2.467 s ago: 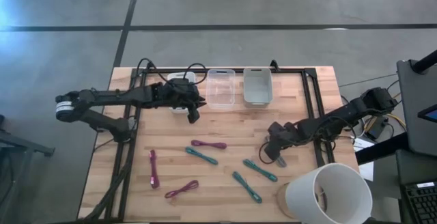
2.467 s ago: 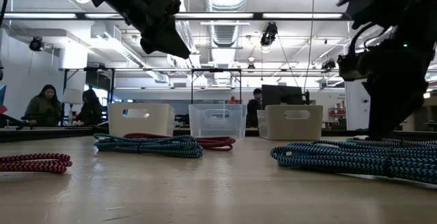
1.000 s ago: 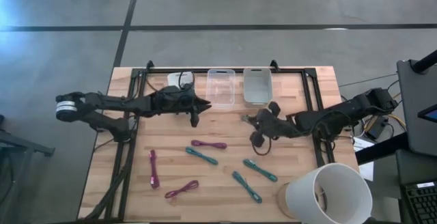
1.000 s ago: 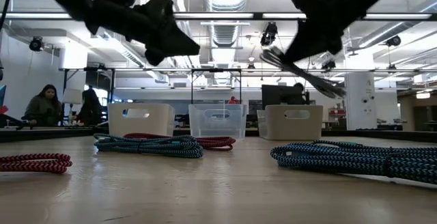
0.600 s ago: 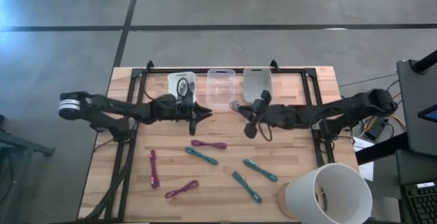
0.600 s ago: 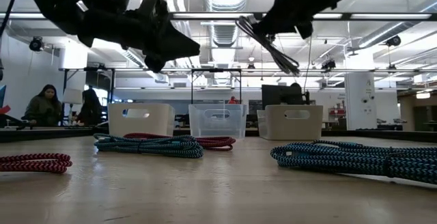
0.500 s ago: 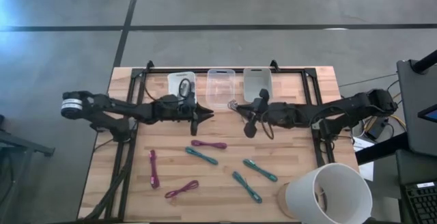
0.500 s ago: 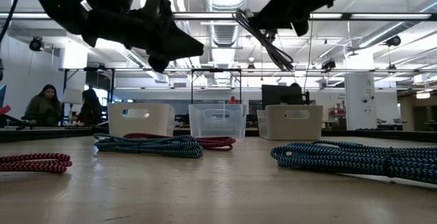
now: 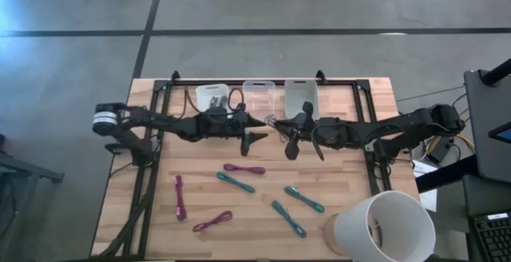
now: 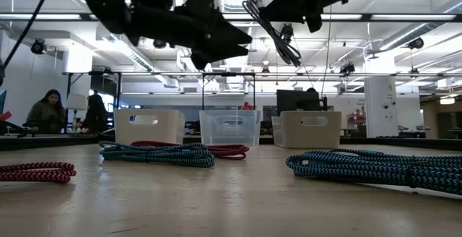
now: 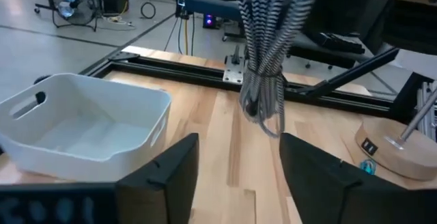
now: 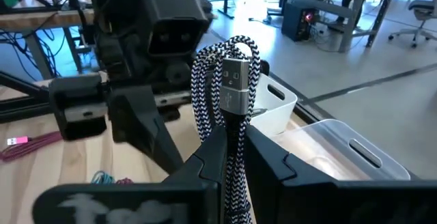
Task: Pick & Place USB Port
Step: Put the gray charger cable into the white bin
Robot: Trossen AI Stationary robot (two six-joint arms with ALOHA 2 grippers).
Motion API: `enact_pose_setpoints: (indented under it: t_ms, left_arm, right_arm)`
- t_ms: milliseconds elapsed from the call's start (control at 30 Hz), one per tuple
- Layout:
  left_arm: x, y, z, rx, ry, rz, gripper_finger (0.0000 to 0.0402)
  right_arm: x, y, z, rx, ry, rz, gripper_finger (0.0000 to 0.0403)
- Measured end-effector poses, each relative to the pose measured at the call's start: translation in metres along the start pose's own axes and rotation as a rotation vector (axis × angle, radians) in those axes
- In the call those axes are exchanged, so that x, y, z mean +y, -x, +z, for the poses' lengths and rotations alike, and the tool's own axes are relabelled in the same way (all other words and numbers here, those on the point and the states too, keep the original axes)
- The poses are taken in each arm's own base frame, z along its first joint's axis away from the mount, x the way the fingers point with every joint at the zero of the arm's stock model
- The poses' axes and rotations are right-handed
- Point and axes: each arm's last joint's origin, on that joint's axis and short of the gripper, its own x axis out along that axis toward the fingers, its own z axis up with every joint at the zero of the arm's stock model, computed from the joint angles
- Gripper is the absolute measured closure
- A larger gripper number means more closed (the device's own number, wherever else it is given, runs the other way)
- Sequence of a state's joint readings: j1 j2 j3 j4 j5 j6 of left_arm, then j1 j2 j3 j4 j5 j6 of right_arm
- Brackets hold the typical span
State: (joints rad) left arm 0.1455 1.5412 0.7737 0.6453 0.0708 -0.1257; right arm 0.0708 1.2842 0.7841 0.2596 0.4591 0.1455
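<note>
A black-and-white braided USB cable bundle (image 12: 229,80) hangs in the air over the table's middle, in front of the bins, with my right gripper (image 12: 231,157) shut on it. Its silver plug (image 12: 235,79) sticks out past the fingers. My left gripper (image 11: 235,176) faces it from the table's left at about the same height, open, its fingers apart with the bundle (image 11: 263,67) a little ahead of them, untouched. In the high view the two grippers (image 9: 257,130) (image 9: 281,128) nearly meet. My right gripper pinches the coiled bundle (image 12: 229,138) between its two fingers, several strands together, just behind the plug end. The fingers come roughly level from the table's right. The bundle is lifted clear, and its looped end (image 10: 285,49) slants down below the gripper.
A white bin (image 9: 211,95), a clear bin (image 9: 258,96) and a grey bin (image 9: 300,96) line the far edge. Several purple (image 9: 243,168) and teal (image 9: 304,199) cable bundles lie on the near half. A lamp (image 9: 383,226) stands at the near right corner.
My left gripper has moved toward the table's right, up to the held cable, and has opened. My right gripper has carried the bundle up and toward the table's left and far edge, tipping from pointing down toward level; the bundle stays clear of the table.
</note>
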Motion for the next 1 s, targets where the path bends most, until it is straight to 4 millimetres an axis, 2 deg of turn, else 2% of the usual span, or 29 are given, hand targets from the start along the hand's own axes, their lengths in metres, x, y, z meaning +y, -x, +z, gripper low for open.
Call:
enact_pose_setpoints:
  t_ms: [233, 400, 833, 1000]
  left_arm:
    - [-0.003, -0.027, 0.002, 0.007, -0.002, -0.075, 0.0187]
    - [-0.011, -0.039, 0.006, -0.015, -0.062, -0.103, 0.0188]
    - [-0.013, -0.04, 0.016, -0.089, -0.085, -0.096, 0.0193]
    - [-0.012, -0.04, 0.018, -0.103, -0.085, -0.057, 0.0219]
  right_arm:
    - [0.0, 0.0, 0.0, 0.0, 0.001, -0.002, 0.0369]
    - [0.0, 0.0, -0.001, 0.003, 0.019, -0.004, 0.0369]
    - [0.0, 0.0, 0.0, -0.006, 0.019, 0.007, 0.0369]
    - [0.003, 0.0, -0.001, 0.008, -0.009, 0.097, 0.0369]
